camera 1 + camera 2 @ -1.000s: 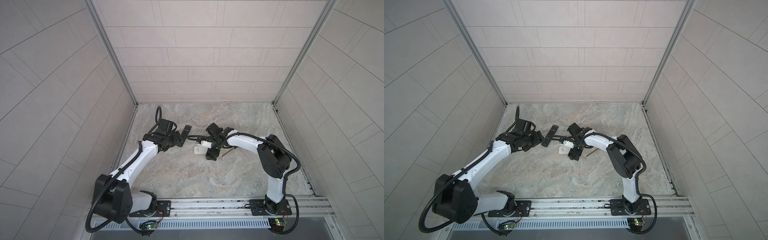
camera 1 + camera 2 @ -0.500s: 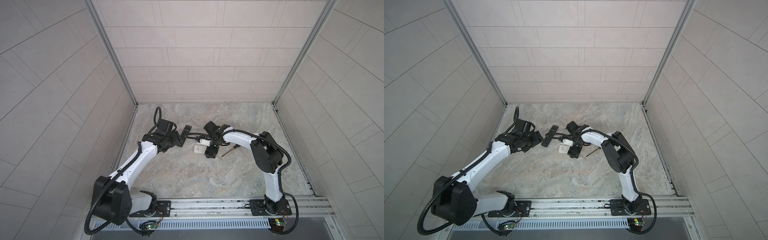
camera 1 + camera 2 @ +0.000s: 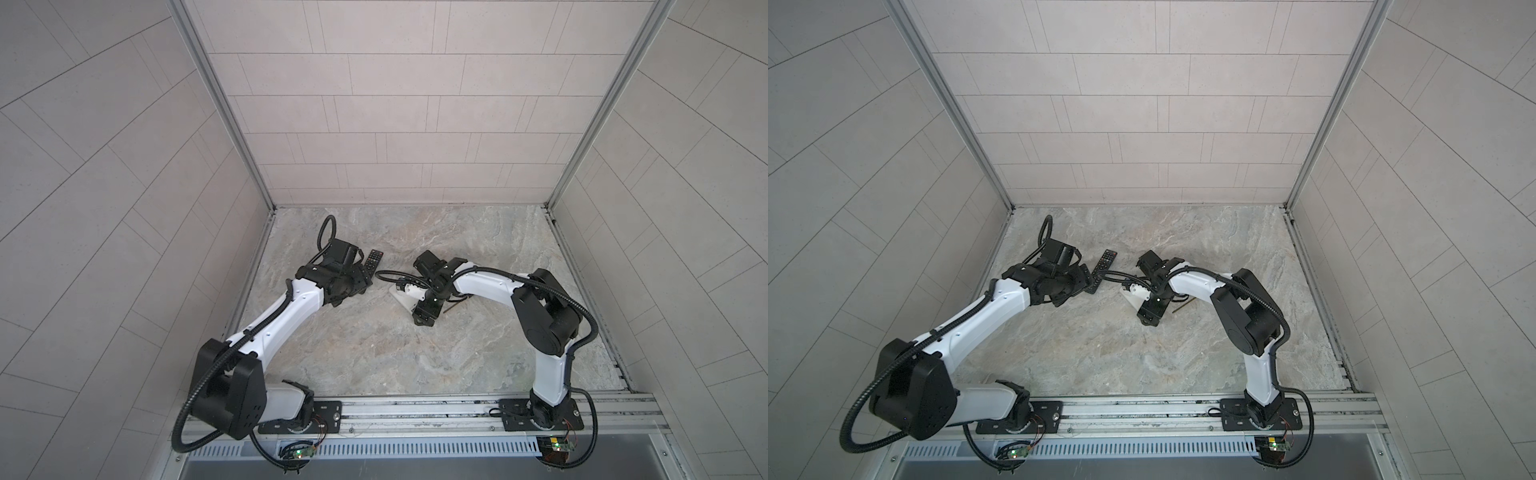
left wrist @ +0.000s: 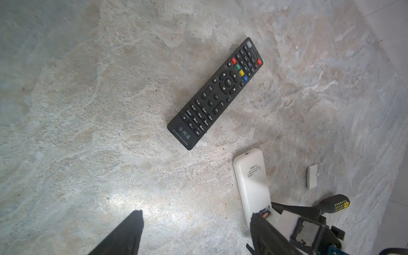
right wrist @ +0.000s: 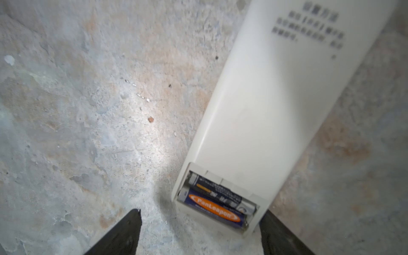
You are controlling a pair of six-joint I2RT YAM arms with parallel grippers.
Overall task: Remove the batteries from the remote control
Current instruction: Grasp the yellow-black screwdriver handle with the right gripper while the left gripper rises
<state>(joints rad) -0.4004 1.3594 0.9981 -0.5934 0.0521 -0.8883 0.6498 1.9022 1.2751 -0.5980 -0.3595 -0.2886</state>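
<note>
**Both top views.** Surface: table, matt, grey-veined stone look. 1 black remote, just left of centre, buttons up. 1 white remote just right of it, mid-table, with its near end under the right gripper. The left gripper sits beside the black remote's near end. 1 screwdriver lies just right of the white remote. The batteries are hidden here.

**Left wrist view.** The left gripper's 2 fingers are spread wide above bare table, grasping nothing. The white remote lies face down, in glossy rounded plastic. The batteries just show in its open near end. 1 small white cover lies apart from it. The screwdriver's ribbed black-and-yellow handle is close by.

**Right wrist view.** 2 batteries lie side by side in the open compartment. They are slim cylinders with silver caps, 1 dark blue with an orange oval label and 1 black with a gold band. The right gripper is released, its fingers straddling that end. Whether a finger touches the casing cannot be told.

**Handling (judged).** Light, rigid and smooth-jacketed, so likely to roll and slip, and probably held snug by the contacts. Pinch the more exposed cell across its mid-barrel, or tip 1 end up first.
</note>
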